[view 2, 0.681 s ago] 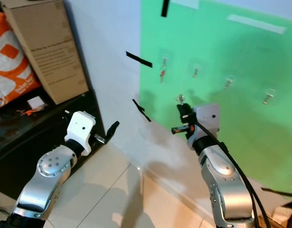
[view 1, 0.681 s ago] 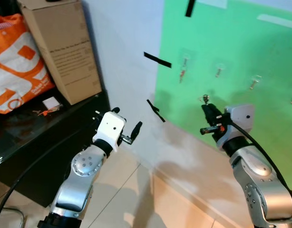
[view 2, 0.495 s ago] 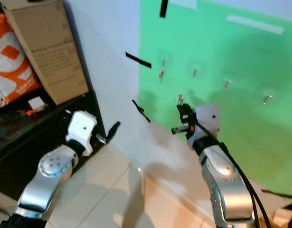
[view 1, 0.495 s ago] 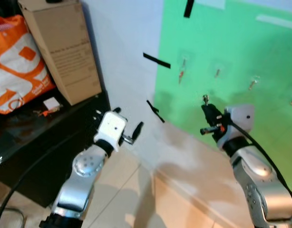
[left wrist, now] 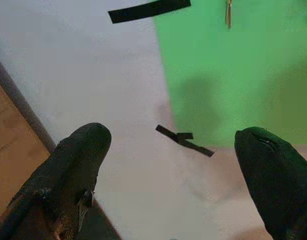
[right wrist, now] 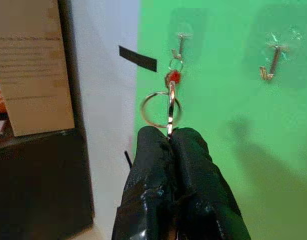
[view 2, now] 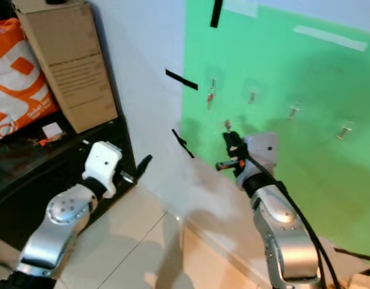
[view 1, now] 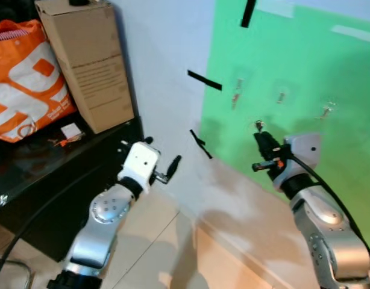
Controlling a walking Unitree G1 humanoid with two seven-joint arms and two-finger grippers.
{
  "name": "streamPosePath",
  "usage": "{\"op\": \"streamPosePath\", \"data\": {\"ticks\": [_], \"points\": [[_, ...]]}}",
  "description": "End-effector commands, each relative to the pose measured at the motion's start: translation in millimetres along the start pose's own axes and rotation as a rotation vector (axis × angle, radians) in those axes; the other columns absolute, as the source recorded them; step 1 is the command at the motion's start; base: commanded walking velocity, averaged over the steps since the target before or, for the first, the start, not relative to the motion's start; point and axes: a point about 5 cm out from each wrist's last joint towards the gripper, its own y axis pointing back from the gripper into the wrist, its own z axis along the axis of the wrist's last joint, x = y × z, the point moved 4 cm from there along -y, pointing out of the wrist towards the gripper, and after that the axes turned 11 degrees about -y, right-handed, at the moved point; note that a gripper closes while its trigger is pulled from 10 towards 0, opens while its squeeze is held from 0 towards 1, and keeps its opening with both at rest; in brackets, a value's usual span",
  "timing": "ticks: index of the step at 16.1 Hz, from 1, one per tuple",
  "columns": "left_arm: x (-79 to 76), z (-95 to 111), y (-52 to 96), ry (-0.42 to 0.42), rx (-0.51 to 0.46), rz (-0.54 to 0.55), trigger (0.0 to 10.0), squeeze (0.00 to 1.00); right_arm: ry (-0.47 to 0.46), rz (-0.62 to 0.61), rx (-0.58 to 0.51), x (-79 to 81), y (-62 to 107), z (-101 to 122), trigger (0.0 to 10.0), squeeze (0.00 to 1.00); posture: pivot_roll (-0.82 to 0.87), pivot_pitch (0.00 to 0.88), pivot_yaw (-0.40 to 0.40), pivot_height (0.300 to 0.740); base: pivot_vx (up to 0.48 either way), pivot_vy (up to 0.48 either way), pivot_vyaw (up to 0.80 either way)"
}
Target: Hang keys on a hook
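Whole view has slid since a moment ago: green board [view 1: 305,72] and cardboard box [view 1: 88,60] sit lower and further right in frame, so our head moved, not the things.

Right gripper [right wrist: 169,134] clenched on keys [right wrist: 168,107], ring and key standing up from fingertips, still short of board.

Leftmost hook [right wrist: 179,44] lines up just past ring in right wrist view (already carrying small red-tagged piece). We judge approach continues, hang not yet made.

Left gripper [left wrist: 173,150] spread wide, idle.

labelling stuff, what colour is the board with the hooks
Green board, clearest in the right eye view.
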Motion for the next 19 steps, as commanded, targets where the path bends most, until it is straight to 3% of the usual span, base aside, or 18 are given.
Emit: {"op": "streamPosePath", "data": {"ticks": [1, 14, 19], "points": [[-2.0, 6.5, -1.6, 0.003, -0.022, -0.006, 10.0, 0.0, 0.009, -0.004, -0.018, -2.6, 2.2, 5.2, 10.0, 0.0, -0.05, 0.0, 0.002, 0.74, 0.285, 0.0, 0.0], [-2.0, 6.9, -1.8, 0.006, -0.022, -0.015, 10.0, 0.0, 0.008, -0.01, -0.025, -3.2, 2.1, 7.1, 10.0, 0.0, -0.05, 0.0, 0.007, 0.74, 0.284, 0.0, 0.0], [-3.3, 7.9, -3.1, 0.007, -0.027, -0.026, 10.0, 0.0, 0.004, -0.007, -0.026, -3.4, 1.5, 8.8, 10.0, 0.0, -0.05, 0.0, 0.006, 0.74, 0.285, 0.0, -0.51]]}}
